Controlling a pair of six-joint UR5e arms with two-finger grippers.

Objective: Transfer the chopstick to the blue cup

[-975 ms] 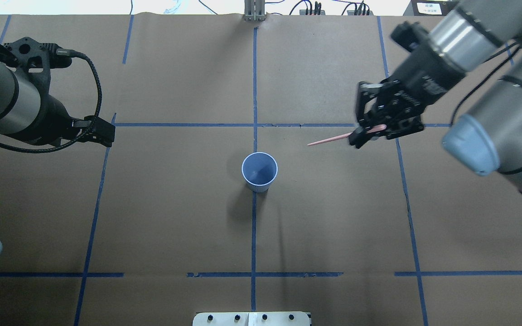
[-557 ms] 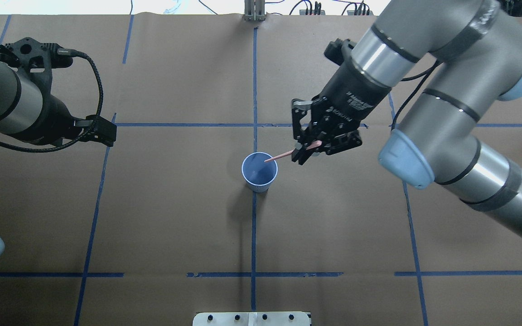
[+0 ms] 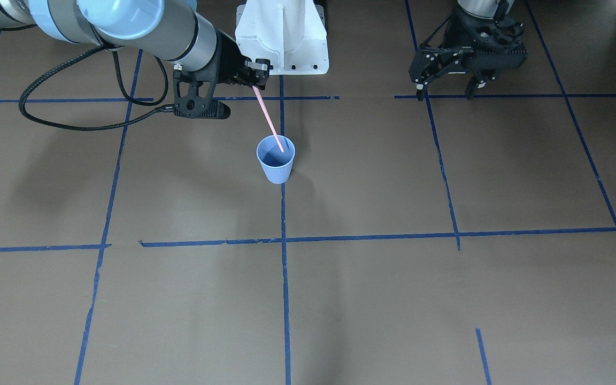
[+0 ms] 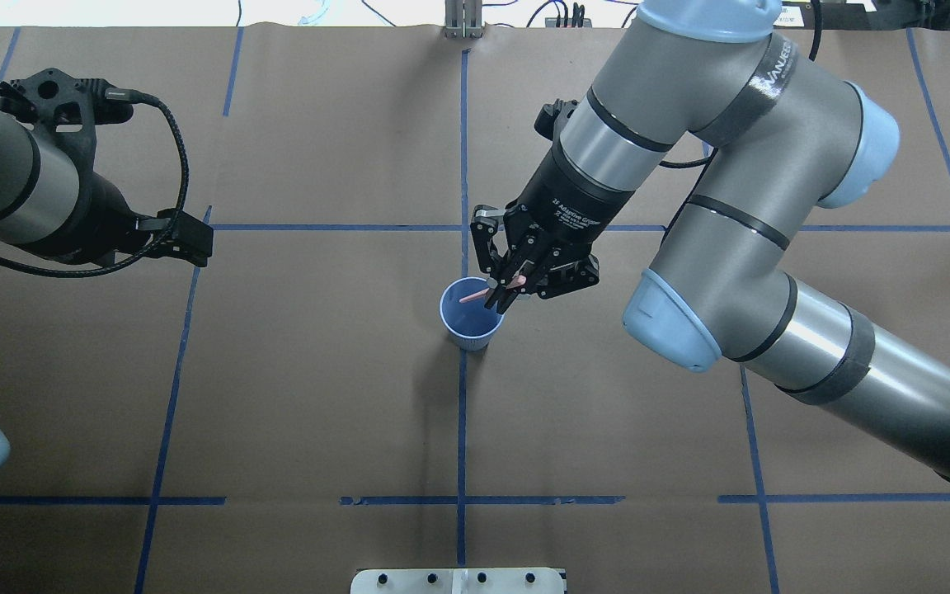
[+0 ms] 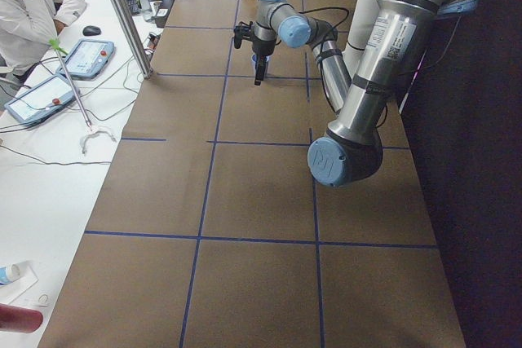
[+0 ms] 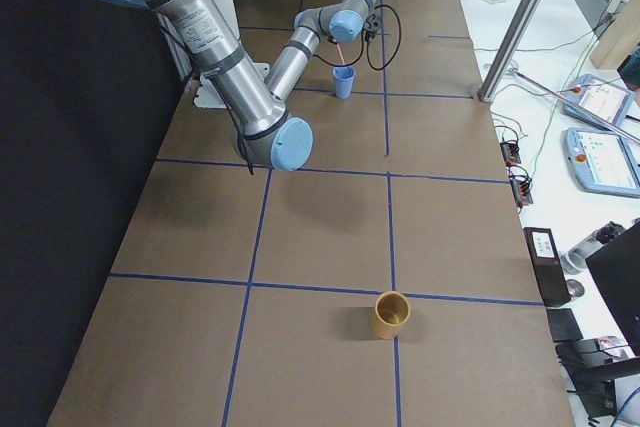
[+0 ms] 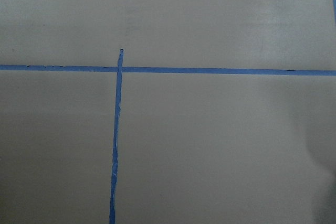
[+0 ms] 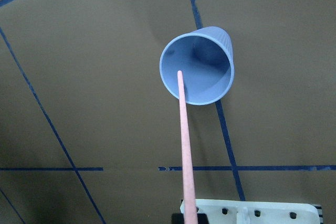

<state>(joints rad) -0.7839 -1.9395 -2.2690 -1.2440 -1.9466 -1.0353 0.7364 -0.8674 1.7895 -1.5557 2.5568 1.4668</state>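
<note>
The blue cup stands upright at the table's middle on a tape line, also seen in the front view and the right wrist view. My right gripper hangs above the cup's rim on the robot's right side, shut on the top end of the pink chopstick. The chopstick slants down and its lower tip lies within the cup's opening; how deep it reaches I cannot tell. My left gripper hovers far off on the robot's left, open and empty.
A tan cup stands near the table's end on the robot's right. The white robot base is at the back of the table. Blue tape lines grid the brown paper. A person sits at the side table.
My right gripper has carried the chopstick leftward from well right of the cup to over it, and the tip now sits in the cup's opening. The left arm has stayed still.
</note>
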